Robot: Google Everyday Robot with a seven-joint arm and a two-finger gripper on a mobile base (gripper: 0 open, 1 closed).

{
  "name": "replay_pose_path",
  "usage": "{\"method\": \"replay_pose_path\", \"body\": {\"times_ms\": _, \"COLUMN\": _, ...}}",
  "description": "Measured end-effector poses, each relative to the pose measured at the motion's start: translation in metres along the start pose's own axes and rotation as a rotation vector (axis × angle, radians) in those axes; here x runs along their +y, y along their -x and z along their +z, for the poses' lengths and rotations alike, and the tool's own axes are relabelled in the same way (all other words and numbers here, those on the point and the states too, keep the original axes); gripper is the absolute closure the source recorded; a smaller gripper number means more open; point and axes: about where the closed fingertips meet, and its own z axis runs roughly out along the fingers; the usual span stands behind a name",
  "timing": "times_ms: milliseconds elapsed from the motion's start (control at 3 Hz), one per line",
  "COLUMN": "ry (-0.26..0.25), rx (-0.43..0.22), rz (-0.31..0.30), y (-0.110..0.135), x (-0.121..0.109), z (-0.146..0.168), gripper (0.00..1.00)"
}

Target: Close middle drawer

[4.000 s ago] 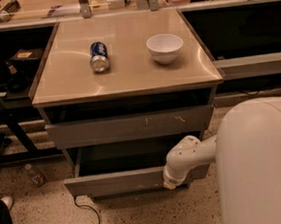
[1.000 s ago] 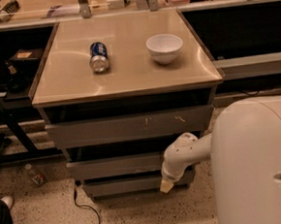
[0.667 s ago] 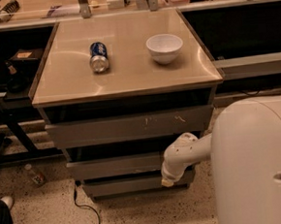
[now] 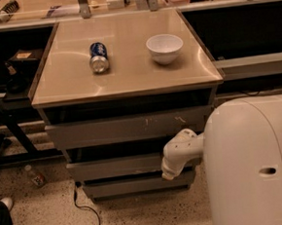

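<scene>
The gripper [image 4: 169, 172] sits at 3 o'clock on the middle drawer [image 4: 115, 168]. I cannot tell its grip. Pushing one side might jam it crooked.

Three drawers [image 4: 116, 166], gripper [image 4: 168, 172] at them, can [image 4: 98, 56], bowl [image 4: 164, 48]

It was a lab or workshop: cluttered workbenches [image 4: 50, 10] ran behind the counter's [image 4: 138, 78] back edge; the gripper [image 4: 168, 173] hung below its front edge.
</scene>
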Motion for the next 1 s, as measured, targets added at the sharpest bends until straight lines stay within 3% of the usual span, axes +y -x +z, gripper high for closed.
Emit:
{"method": "replay_pose_path", "body": {"times_ms": 333, "ry": -0.035, "rx": 0.006, "rz": 0.017, "y": 0.0023, "x": -0.0232, "z": -0.0008, "gripper": 1.0}}
{"method": "replay_pose_path", "body": {"times_ms": 1000, "ry": -0.036, "rx": 0.006, "rz": 0.018, "y": 0.0023, "x": -0.0238, "z": -0.0009, "gripper": 0.58}}
